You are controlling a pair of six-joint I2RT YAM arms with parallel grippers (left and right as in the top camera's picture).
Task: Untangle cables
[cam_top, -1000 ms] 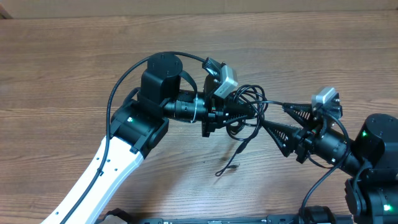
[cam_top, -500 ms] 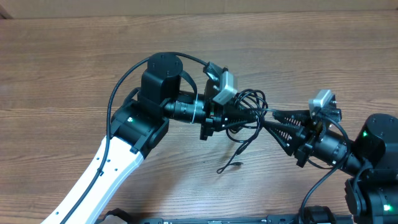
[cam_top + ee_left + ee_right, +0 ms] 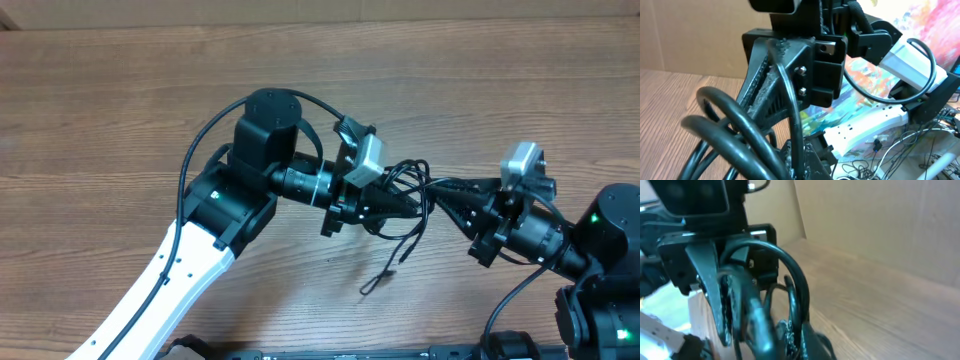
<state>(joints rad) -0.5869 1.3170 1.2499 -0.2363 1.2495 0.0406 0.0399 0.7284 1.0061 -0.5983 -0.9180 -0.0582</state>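
The left gripper (image 3: pixel 402 200) is clenched on the cables (image 3: pixel 412 168), whose loops bunch at its tips and arch over its fingers. The right gripper (image 3: pixel 445 189), meeting it almost tip to tip, is pinched tight on a strand of the same bundle. Below the meeting tips one cord hangs down to a plug end (image 3: pixel 372 285) dangling above the table (image 3: pixel 110 110). Past the bundle, away from both arms' bases, wood runs broad to the far edge (image 3: pixel 400 24) under a cardboard wall (image 3: pixel 300 8). Behind the left gripper's wrist the wood spreads widest, and the near side lies close to the bases.
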